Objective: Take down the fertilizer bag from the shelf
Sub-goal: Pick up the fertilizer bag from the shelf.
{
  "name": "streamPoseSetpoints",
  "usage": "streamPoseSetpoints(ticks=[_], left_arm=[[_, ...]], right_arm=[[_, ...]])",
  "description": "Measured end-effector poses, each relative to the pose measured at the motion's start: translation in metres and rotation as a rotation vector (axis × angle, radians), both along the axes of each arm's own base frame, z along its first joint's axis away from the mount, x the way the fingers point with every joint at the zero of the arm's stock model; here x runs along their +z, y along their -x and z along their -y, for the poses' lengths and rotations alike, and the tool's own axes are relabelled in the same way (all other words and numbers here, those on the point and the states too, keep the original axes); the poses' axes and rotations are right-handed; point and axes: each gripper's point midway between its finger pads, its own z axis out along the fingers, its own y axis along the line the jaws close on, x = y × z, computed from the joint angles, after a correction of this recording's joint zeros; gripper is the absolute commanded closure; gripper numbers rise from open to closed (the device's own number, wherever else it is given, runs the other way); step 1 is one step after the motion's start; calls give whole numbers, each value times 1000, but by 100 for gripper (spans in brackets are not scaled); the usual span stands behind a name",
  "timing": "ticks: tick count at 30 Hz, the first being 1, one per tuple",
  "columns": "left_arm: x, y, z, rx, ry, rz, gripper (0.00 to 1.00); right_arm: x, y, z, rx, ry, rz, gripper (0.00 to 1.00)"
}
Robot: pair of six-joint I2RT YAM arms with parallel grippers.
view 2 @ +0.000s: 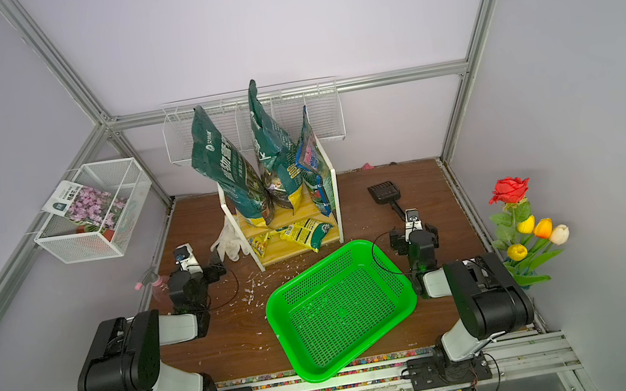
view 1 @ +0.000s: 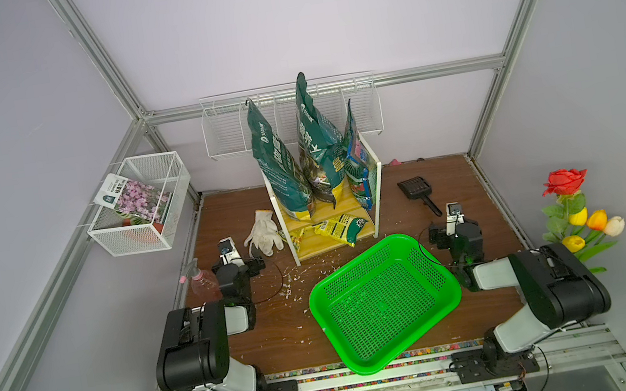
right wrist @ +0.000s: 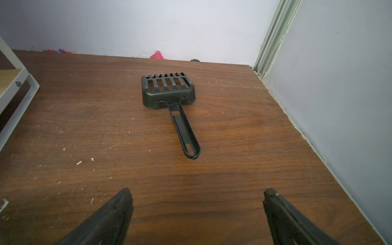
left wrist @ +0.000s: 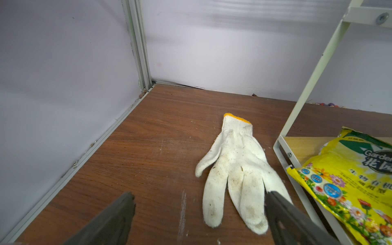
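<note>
The shelf (view 1: 313,248) (view 2: 285,252) stands at the back middle of the table. Three tall fertilizer bags stand upright on its top board: two dark green ones (view 1: 278,168) (view 1: 318,141) and a blue-edged one (view 1: 357,164). A yellow bag (view 1: 339,229) (left wrist: 350,182) lies on the lower board. My left gripper (view 1: 236,263) (left wrist: 200,195) is open and low, left of the shelf, holding nothing. My right gripper (view 1: 454,231) (right wrist: 198,191) is open over bare table, right of the shelf, also holding nothing.
A white glove (left wrist: 235,159) (view 1: 262,231) lies just ahead of the left gripper. A black scoop (right wrist: 169,91) (view 1: 415,187) lies ahead of the right one. A green basket (view 1: 312,301) sits in front of the shelf. A pink spray bottle (view 1: 202,282) stands at the left; flowers (view 1: 575,216) are at the right.
</note>
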Motion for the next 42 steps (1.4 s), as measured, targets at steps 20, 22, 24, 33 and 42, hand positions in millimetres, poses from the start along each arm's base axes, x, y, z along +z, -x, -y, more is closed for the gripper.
streamPoseSetpoints(ticks=[20, 22, 24, 33, 42], left_arm=[[1, 1, 0, 4, -1, -21, 0], [12, 1, 0, 11, -4, -13, 0], [32, -2, -1, 25, -6, 7, 0], [113, -4, 11, 7, 91, 62, 0], [121, 17, 32, -53, 194, -64, 1]], right_arm=[[1, 0, 1, 9, -10, 6, 2], [5, 2, 0, 13, -7, 8, 3], [17, 4, -5, 24, 3, 14, 3], [135, -16, -52, 119, -22, 72, 7], [241, 1, -120, 293, -141, -5, 8]])
